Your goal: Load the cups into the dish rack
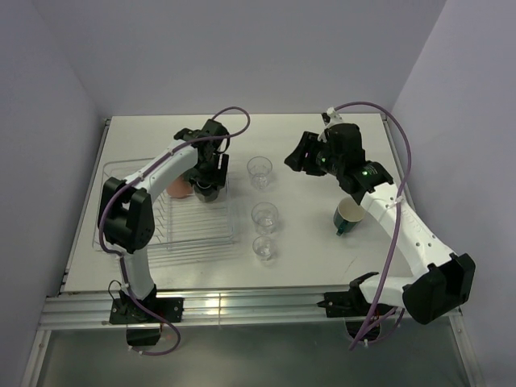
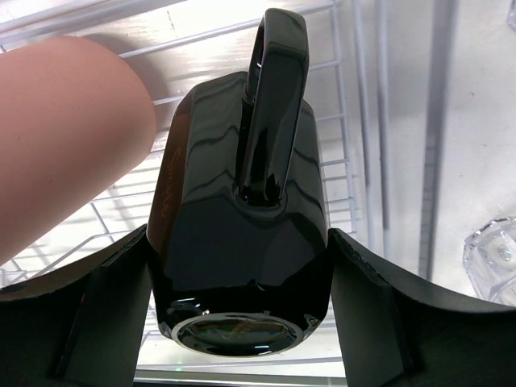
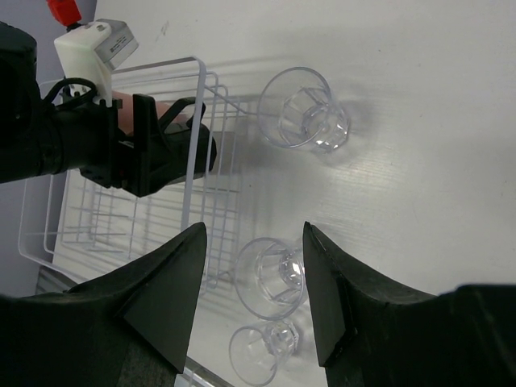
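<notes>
Left wrist view showed the left pincer (image 2: 242, 322) clamped on the black mug (image 2: 238, 226) over the dish rack (image 2: 345, 121), beside the salmon cup (image 2: 64, 137). The right pincer (image 3: 254, 234) hung part open and empty above the surface (image 3: 419, 161), near three clear tumblers (image 3: 302, 109).

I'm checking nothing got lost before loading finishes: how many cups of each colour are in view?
Clear tumblers: 3
Salmon-orange cup: 1
Black mug: 1
Dark green mug: 1
Total: 6
</notes>
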{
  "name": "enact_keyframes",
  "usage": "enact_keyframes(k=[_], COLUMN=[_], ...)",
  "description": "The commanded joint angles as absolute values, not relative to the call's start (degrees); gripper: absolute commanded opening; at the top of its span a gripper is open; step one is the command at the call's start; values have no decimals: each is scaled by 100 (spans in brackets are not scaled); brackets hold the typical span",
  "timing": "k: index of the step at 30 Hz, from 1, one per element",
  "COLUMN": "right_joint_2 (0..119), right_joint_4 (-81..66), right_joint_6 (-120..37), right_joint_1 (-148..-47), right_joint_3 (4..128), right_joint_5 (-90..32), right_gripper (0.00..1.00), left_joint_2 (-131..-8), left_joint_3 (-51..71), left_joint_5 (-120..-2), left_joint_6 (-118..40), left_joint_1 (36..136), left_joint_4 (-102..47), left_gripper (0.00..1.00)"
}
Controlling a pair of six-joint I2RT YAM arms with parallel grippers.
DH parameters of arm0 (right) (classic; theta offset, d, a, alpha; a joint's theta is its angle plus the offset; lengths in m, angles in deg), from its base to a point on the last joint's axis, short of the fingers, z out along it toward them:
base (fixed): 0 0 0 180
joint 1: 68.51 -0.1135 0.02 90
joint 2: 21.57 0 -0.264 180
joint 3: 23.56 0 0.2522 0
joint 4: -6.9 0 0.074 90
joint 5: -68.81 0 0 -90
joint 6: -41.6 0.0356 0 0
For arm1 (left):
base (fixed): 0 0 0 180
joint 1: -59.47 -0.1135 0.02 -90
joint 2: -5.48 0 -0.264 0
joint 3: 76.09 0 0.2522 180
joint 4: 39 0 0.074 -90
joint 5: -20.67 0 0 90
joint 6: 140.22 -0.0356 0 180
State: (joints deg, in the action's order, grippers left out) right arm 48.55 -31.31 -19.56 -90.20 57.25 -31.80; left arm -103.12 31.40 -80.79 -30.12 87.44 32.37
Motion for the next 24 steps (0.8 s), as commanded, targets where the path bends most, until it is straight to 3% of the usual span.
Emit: enact_keyframes(k=[1, 3, 18, 24], right_joint_2=[4909, 4935, 5094, 5137], right_joint_4=[-2893, -2901, -2963, -2998], right_joint_6=[-2036, -2037, -2028, -2054], right_joint_1=[-8996, -8996, -9013, -9040], right_joint_3=[5683, 5691, 5814, 5859], right_joint_5=[-3200, -3217, -3217, -3191], right_gripper=[59, 59, 58, 58], left_joint_2=[-10228, -10254, -10421, -10421], left_joint_3=[3162, 3127, 3092, 3101], left_joint_5=[-8181, -8181, -8137, -8190], left_joint_6=[-3159, -3167, -3194, -3185], left_joint_1=[8681, 8646, 8549, 8549], left_joint_4=[3005, 2978, 2846, 2820], left_gripper=[10, 12, 62, 74])
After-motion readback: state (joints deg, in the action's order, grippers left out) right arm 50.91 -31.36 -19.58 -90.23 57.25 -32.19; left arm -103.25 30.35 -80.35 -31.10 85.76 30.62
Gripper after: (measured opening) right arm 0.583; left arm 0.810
